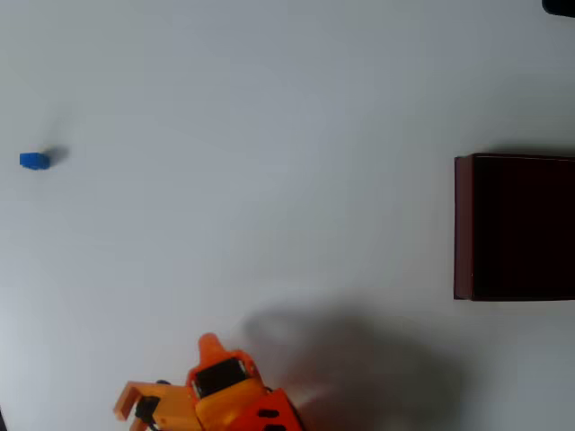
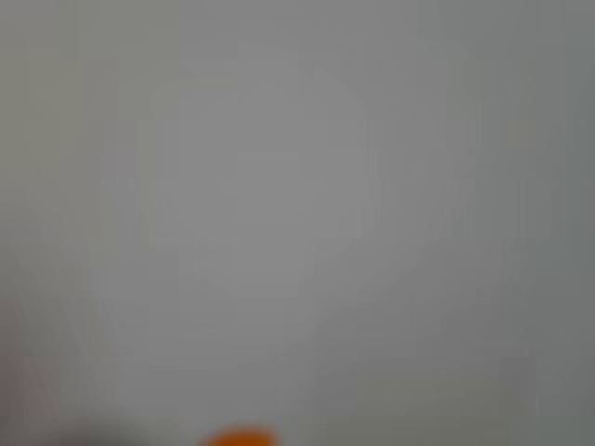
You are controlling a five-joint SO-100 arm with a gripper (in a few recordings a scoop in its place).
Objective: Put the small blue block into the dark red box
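The table (image 1: 269, 135) is a plain pale grey-white surface across the overhead view, with a soft dark shadow on it at the near edge, right of the arm.

The box (image 1: 463, 224) sits on the table at the right edge of the overhead view, about mid-height, cut off by the frame on its right side. It is dark maroon with thin reddish-brown walls and an almost black inside; nothing can be made out in it.

The orange arm (image 1: 238, 404) enters from the near edge, a little left of centre, with black parts showing on its body. Its gripper (image 1: 130, 404) points down and towards the far side, low in the overhead view. One orange part (image 1: 135, 391) reaches left with a hooked tip; the fingers are hard to separate from the dark parts below it, so I cannot tell whether they are apart or together. Nothing shows between them. In the wrist view there is a blurred grey surface, with a small orange bit (image 2: 237, 437) at the bottom edge.

The block (image 1: 34, 161) is tiny and bright blue. It lies on the table at the far left, well apart from the gripper and far across the table from the box.
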